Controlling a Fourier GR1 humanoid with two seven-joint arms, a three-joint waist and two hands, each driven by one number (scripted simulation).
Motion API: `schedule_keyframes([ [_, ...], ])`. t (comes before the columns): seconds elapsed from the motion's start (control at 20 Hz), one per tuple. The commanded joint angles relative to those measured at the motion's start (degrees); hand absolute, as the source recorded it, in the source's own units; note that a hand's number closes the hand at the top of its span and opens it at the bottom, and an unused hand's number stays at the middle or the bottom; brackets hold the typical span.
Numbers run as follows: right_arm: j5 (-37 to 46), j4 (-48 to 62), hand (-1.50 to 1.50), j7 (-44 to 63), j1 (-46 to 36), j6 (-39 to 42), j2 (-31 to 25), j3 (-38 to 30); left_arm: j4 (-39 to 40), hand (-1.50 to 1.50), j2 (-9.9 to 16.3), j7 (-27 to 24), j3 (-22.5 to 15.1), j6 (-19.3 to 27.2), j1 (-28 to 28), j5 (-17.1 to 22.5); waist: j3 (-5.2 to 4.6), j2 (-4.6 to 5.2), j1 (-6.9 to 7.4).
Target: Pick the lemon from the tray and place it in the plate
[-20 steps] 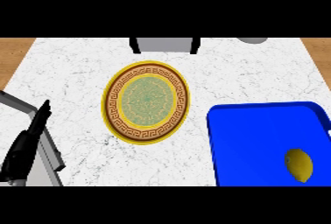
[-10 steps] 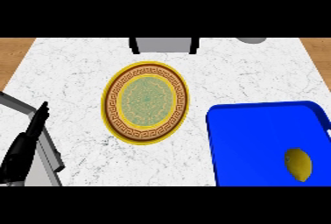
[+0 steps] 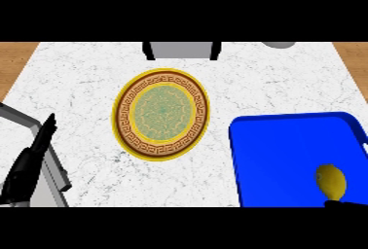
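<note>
The lemon [image 3: 331, 180] lies in the blue tray [image 3: 287, 160] near the tray's front right corner, at the bench's [image 3: 79, 78] front right. The plate [image 3: 162, 114] sits mid-bench, just left of the tray. The left hand [image 3: 32, 160] rests at the bench's front left edge, fingers straight. A dark tip of the right hand [image 3: 345, 204] shows just below the lemon; its fingers cannot be made out.

My counter [image 3: 86, 78] looks like veined white marble, wood at its corners. Beside its glazed-looking patterned plate [image 3: 162, 115], the blue tray [image 3: 280, 160] looks smooth plastic.
</note>
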Motion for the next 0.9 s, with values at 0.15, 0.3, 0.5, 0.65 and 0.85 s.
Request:
schedule_keyframes([
  [0.15, 4.1, 8.4, -1.5, -2.4, -4.6, 4.6, 4.2, 0.7, 2.4, 0.0, -2.5, -2.0, 2.0, -1.5, 0.3, -2.2, -0.01, 0.03, 0.01],
  [0.3, 4.2, 12.4, -1.5, -4.8, -5.1, 6.4, 5.8, -1.8, 0.7, 0.0, -2.6, -0.4, 3.4, -2.4, -0.2, -3.1, 0.0, 0.01, -0.05],
  [0.5, 8.3, 12.2, -1.5, -4.6, -5.3, 5.8, 8.9, -1.0, -4.0, 0.0, -4.8, 1.8, 2.3, -2.0, 2.2, -5.6, 0.0, -0.02, 0.07],
  [0.65, 9.6, 10.5, -1.5, -3.2, -5.7, 6.5, 10.9, -1.6, -0.6, 0.0, -4.6, -0.2, 5.4, -4.5, 1.1, -5.3, -0.01, -0.02, -0.05],
  [0.85, 8.8, 16.1, 1.5, -10.1, -10.1, 6.8, 11.8, -4.8, -4.8, 0.0, -5.1, 2.1, 5.4, -4.8, 1.9, -6.4, 0.01, -0.02, 0.1],
])
